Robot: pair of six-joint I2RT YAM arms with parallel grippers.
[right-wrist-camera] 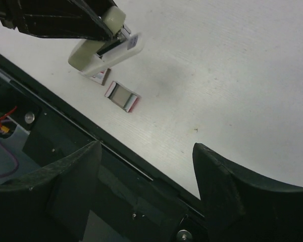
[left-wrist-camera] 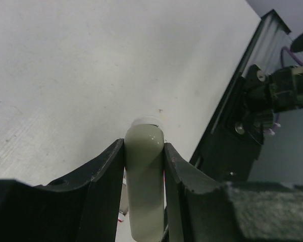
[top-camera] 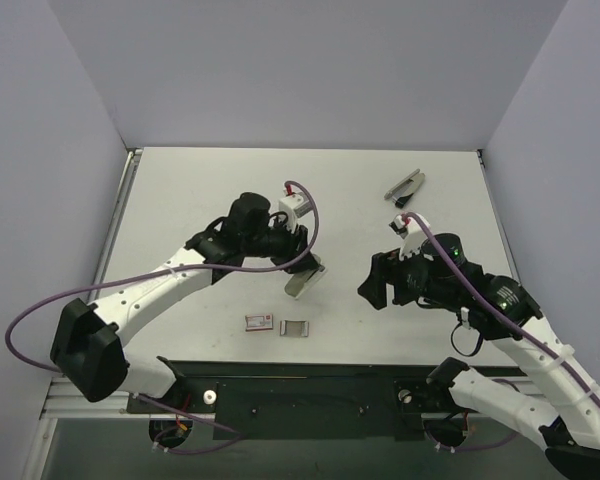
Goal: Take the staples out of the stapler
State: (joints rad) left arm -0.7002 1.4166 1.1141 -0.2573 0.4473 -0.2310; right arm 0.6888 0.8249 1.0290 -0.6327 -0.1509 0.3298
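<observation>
Two grippers are over the white table [top-camera: 380,170]: the left gripper [top-camera: 305,268] is clamped on the pale grey-green stapler [top-camera: 302,285], holding it tilted over the table's middle, while the right gripper [top-camera: 373,287] hangs nearby, jaws apart and empty. A small red-and-white box [top-camera: 258,321] and a small open tray [top-camera: 294,327] lie just beside each other near the front edge. A black-and-silver metal piece [top-camera: 405,186] rests well apart at the far right.

Stapler [top-camera: 303,284] behind box [top-camera: 258,321]; tray [top-camera: 294,328] right of box
</observation>
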